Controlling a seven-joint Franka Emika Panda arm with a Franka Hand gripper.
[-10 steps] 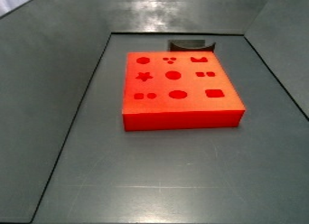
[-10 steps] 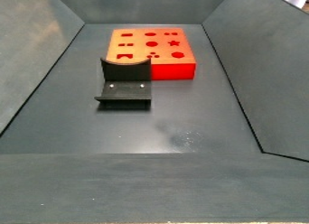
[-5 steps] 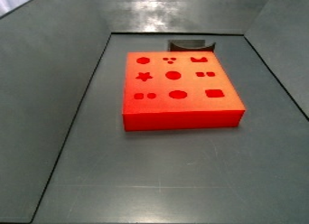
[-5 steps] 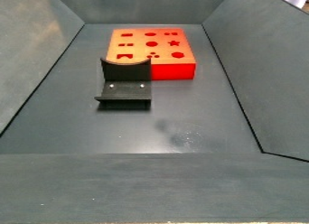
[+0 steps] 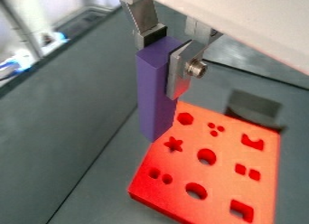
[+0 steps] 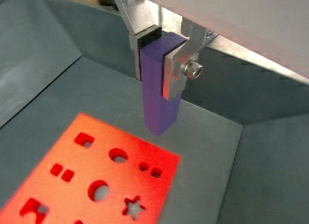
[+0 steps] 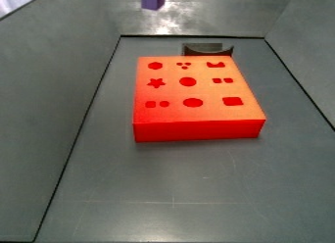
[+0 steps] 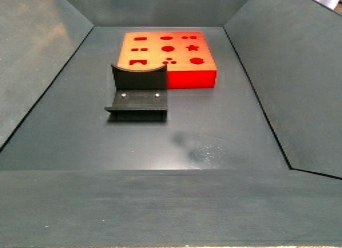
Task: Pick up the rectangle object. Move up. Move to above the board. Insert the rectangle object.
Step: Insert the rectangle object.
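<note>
Grey floor; tool point(image 5: 162, 49) grips smooth purple block point(image 5: 156, 92).

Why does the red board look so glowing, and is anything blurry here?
In both wrist views the board glows overexposed, its edges soft, while the claw holding the purple block is sharper. In a side view, glare whitens the wall behind the board.

Both wrist views look steeply down past the gripper point(image 5: 165, 49) onto the board point(image 5: 218, 173). Both side views face the board point(image 7: 194, 95) from opposite ends, raised and farther back.

No readable text or labels anywhere.
</note>
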